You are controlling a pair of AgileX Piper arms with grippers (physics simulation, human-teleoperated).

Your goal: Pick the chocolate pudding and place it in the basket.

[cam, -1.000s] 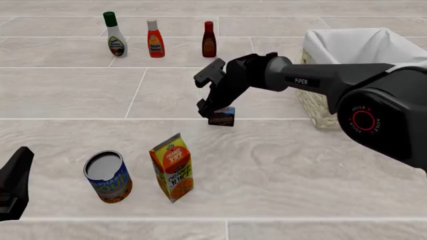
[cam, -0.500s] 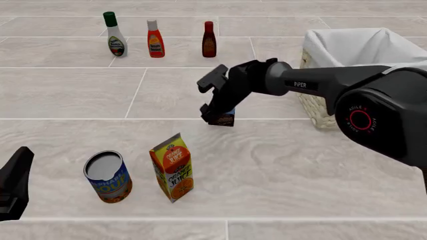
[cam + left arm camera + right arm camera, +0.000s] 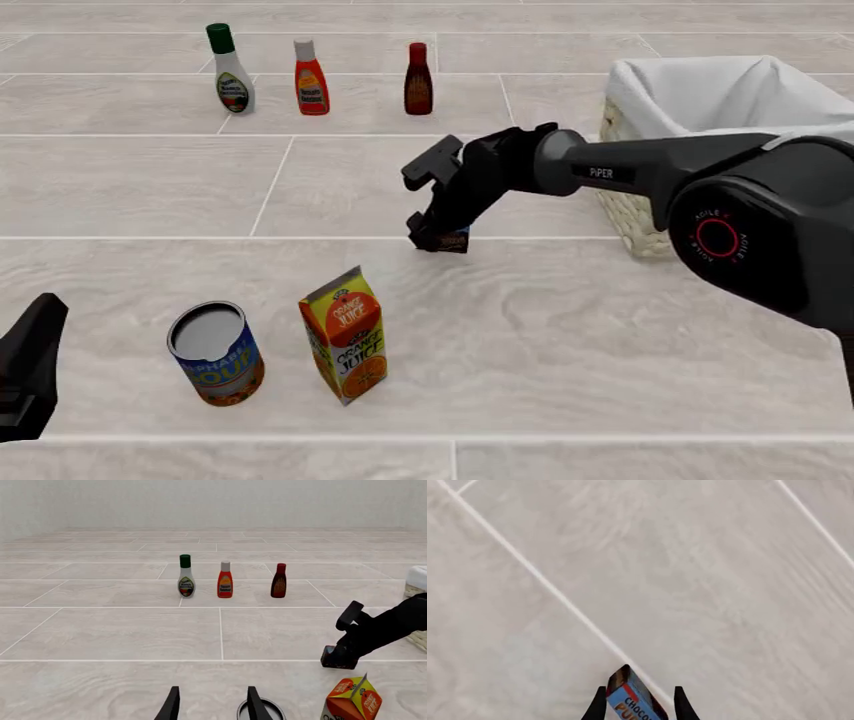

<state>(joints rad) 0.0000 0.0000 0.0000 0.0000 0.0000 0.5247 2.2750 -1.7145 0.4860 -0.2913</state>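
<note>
Right wrist view, chocolate pudding [image 3: 632,700] between right hand [image 3: 636,706] fingers, not clamped, left hand [image 3: 211,705] spread apart

The front view looks forward and down on the surface [image 3: 561,330] from above. The left wrist view sits low, facing three far bottles [image 3: 225,580] at 12 o'clock, also in the front view. The right wrist view stares closely down at the surface.

A pale tiled table [image 3: 601,340] carries three bottles [image 3: 311,78], a soup can [image 3: 215,352], an orange juice carton [image 3: 346,334], the basket [image 3: 627,215] and the chocolate pudding [image 3: 451,240]
</note>
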